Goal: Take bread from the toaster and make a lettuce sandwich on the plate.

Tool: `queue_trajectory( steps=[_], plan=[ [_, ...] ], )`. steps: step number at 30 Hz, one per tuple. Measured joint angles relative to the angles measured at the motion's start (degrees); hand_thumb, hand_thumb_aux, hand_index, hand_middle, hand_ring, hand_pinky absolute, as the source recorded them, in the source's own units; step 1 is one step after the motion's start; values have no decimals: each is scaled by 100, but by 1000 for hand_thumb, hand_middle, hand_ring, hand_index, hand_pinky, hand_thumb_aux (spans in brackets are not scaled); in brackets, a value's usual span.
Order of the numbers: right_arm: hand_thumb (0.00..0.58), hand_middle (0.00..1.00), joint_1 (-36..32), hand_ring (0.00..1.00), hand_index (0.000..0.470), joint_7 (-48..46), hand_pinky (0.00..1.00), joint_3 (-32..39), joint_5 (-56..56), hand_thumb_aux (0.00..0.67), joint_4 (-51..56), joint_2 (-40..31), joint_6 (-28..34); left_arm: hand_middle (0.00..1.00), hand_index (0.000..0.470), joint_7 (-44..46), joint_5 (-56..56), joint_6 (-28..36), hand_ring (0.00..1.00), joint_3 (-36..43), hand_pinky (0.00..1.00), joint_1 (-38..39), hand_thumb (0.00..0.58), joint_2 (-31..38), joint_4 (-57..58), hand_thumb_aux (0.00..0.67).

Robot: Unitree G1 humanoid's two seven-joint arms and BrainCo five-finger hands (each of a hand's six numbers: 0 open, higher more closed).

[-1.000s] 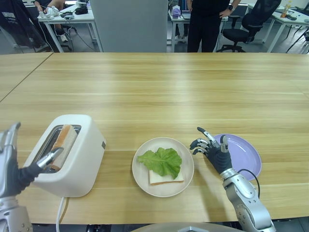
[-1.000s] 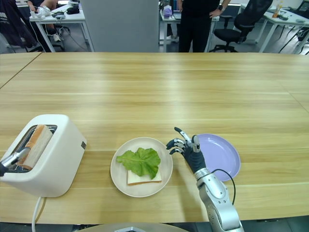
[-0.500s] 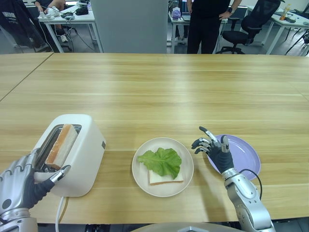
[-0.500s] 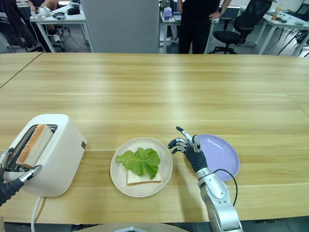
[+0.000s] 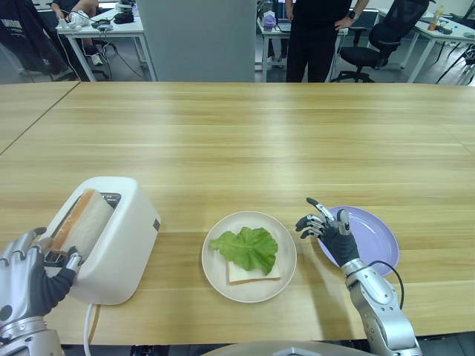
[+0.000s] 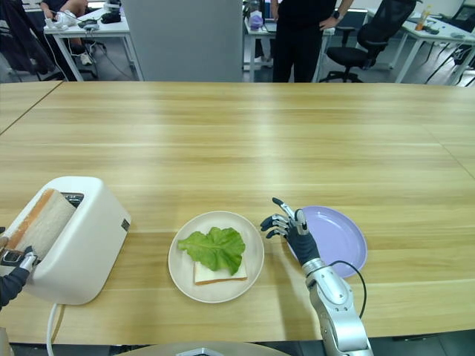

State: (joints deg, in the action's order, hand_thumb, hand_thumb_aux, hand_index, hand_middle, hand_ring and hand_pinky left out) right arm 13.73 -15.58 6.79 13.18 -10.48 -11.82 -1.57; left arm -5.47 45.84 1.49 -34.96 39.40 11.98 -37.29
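Note:
A white toaster [image 5: 125,236] stands at the near left, upright, with a bread slice [image 5: 83,221] sticking out of its slot. My left hand [image 5: 26,282] is at the toaster's near end, fingers curled around the lower end of that slice. On the white plate [image 5: 286,245] lies another bread slice [image 5: 254,274] with a lettuce leaf [image 5: 245,248] on top. My right hand [image 5: 335,239] rests open, fingers spread, just right of that plate.
A purple plate [image 5: 375,236] lies under and right of my right hand. The toaster's cord [image 5: 89,330] runs off the table's near edge. The broad wooden table stretches beyond; chairs, desks and standing people are in the room behind.
My left hand dropped from above the slot to the toaster's near end and closed on the bread. The toaster has stayed upright and the slice shows further out. The right hand barely moved.

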Motion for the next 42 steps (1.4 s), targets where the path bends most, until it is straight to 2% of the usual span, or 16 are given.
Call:
queue_trajectory(
  steps=[4, 6, 7, 8, 9, 17, 24, 32, 37, 42],
  plan=[
    [0, 478, -27, 478, 0, -2, 478, -14, -62, 0, 88, 37, -8, 235, 460, -46, -311, 58, 235, -21, 235, -362, 580, -30, -36, 670],
    [0, 471, -60, 471, 0, -11, 471, -14, -112, 0, 175, 50, -17, 416, 460, -57, -501, 166, 416, -50, 416, -685, 580, -46, -38, 670],
    [0, 471, -76, 471, 0, -23, 471, -13, -119, 0, 220, 59, -21, 416, 460, -63, -580, 214, 416, -52, 416, -849, 580, -46, -38, 670],
    [0, 471, -91, 471, 0, -28, 471, -14, -122, 0, 252, 80, -25, 945, 460, -72, -660, 257, 945, -51, 945, -1018, 580, -46, -37, 670],
    [0, 471, -113, 471, 0, -35, 471, -14, -123, 0, 283, 100, -26, 1000, 460, -81, -751, 295, 1000, -49, 1000, -1210, 580, -45, -35, 670],
    [0, 471, -312, 471, 0, -87, 471, -86, -130, 0, 532, 147, -73, 1000, 460, -170, -1486, 499, 1000, 28, 1000, -2653, 580, 59, 320, 670],
    [0, 467, -466, 467, 0, -84, 467, -139, -168, 0, 681, 205, -129, 1000, 460, -314, -1658, 542, 1000, 212, 1000, -3647, 580, 269, 350, 670],
    [0, 463, -601, 463, 0, -91, 463, -210, -244, 0, 773, 261, -144, 1000, 460, -329, -1841, 739, 1000, 597, 1000, -4051, 580, 77, 85, 670],
    [0, 463, -694, 463, 0, -88, 463, -275, -269, 0, 772, 246, -150, 1000, 460, 21, -2632, 1115, 1000, 1012, 1000, -4161, 580, -420, -153, 670],
    [0, 459, -908, 459, 0, -74, 459, -433, -343, 0, 688, 117, -195, 1000, 460, 453, -3437, 1320, 1000, 1783, 1000, -3996, 580, -966, -70, 670]
  ],
)
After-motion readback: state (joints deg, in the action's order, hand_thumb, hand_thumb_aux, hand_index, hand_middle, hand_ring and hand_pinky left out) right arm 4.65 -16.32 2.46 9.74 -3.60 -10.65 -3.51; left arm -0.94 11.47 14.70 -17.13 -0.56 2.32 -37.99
